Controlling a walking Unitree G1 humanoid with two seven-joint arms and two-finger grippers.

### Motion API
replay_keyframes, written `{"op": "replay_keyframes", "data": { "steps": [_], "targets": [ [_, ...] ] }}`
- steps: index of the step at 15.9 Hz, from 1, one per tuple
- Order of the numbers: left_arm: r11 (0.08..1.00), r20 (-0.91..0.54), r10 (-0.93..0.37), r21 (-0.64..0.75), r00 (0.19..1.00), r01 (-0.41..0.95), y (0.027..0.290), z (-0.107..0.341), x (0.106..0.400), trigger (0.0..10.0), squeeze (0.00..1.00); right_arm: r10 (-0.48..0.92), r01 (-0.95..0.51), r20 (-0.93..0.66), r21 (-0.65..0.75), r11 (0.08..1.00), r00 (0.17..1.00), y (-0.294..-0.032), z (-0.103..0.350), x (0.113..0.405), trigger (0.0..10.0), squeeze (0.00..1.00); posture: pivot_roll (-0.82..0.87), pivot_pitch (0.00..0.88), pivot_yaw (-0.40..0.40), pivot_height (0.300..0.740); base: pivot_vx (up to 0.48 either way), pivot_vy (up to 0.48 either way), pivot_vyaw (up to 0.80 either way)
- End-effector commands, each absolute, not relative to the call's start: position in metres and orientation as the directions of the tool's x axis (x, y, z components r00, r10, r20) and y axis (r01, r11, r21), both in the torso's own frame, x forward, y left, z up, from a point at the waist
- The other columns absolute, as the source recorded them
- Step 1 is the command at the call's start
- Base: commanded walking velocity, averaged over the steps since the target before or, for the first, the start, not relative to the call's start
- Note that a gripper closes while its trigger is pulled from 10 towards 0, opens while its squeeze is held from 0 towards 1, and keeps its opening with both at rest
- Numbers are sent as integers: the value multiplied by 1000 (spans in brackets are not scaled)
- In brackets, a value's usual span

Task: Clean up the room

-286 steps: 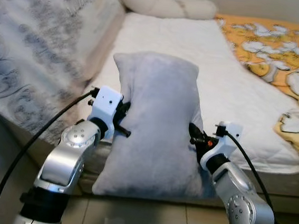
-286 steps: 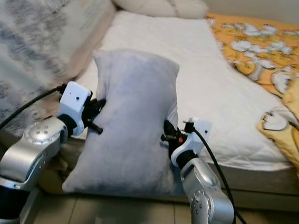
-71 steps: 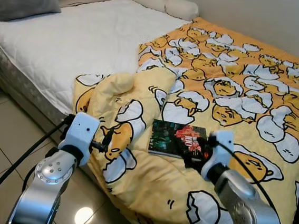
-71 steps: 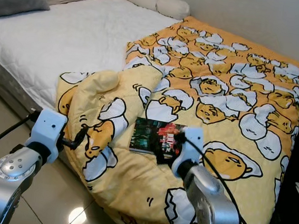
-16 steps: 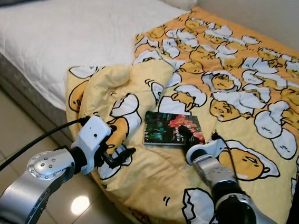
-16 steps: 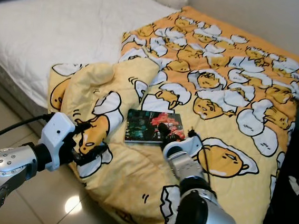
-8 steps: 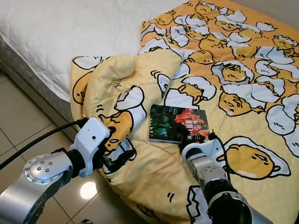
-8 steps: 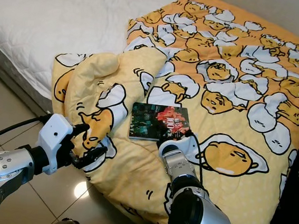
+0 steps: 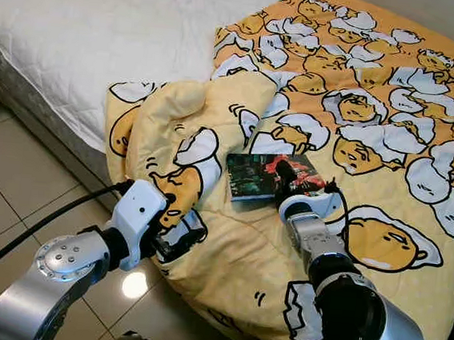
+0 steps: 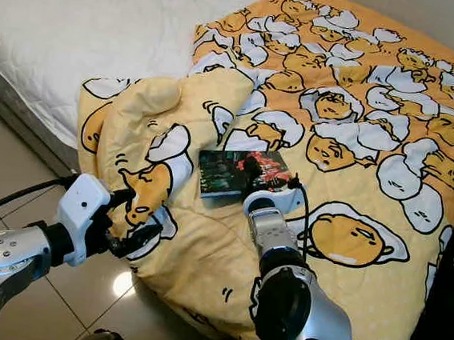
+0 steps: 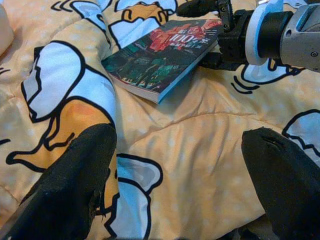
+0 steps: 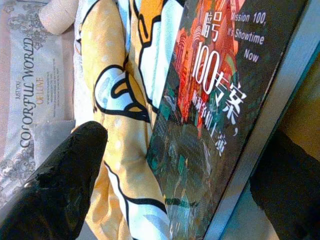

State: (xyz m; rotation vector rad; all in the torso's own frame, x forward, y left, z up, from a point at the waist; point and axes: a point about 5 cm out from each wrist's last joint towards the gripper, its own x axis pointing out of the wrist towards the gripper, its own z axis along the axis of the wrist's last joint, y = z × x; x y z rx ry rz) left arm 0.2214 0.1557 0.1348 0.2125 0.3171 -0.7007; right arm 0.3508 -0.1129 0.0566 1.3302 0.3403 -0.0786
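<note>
Lifted since half a second ago, the book's (image 9: 273, 176) near edge now tilts off the yellow blanket (image 9: 391, 137) on the bed (image 9: 79, 35), between the right gripper's (image 9: 285, 172) jaws. Left wrist view: left gripper (image 11: 180, 170), jaws open, hovers over blanket. Right wrist view: black fingers (image 12: 65, 170) straddle the book's cover, closed on it.

There is one book (image 9: 270, 177), one yellow egg-print blanket (image 9: 390, 145), one white mattress (image 9: 119, 39), and two grippers, the left gripper (image 9: 179, 238) and right gripper (image 9: 284, 175).
</note>
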Motion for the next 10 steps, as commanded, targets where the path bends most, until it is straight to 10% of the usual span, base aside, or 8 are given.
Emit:
{"op": "replay_keyframes", "data": {
  "steps": [1,3,4,5,10],
  "targets": [
    [745,-352,-597,88,720,661,156,136,218,10000,1000,136,233,-269,944,235,953,-111,63,355,10000,0,56,134,-78,740,0,0,0],
    [745,-356,-597,88,719,662,156,135,217,10000,1000,139,234,-271,944,233,953,-109,63,355,10000,0,56,134,-78,740,0,0,0],
    [744,-356,-598,86,718,662,156,135,217,10000,1000,142,239,-276,943,234,951,-108,63,355,6235,0,59,136,-73,740,0,0,0],
    [744,-357,-598,86,717,663,156,135,217,10000,1000,145,245,-282,942,231,948,-106,62,355,0,0,59,136,-73,740,0,0,0],
    [741,-356,-601,86,715,666,154,135,217,10000,1000,156,276,-319,930,243,935,-101,57,351,0,0,62,141,-76,740,0,0,0]
  ]
}}
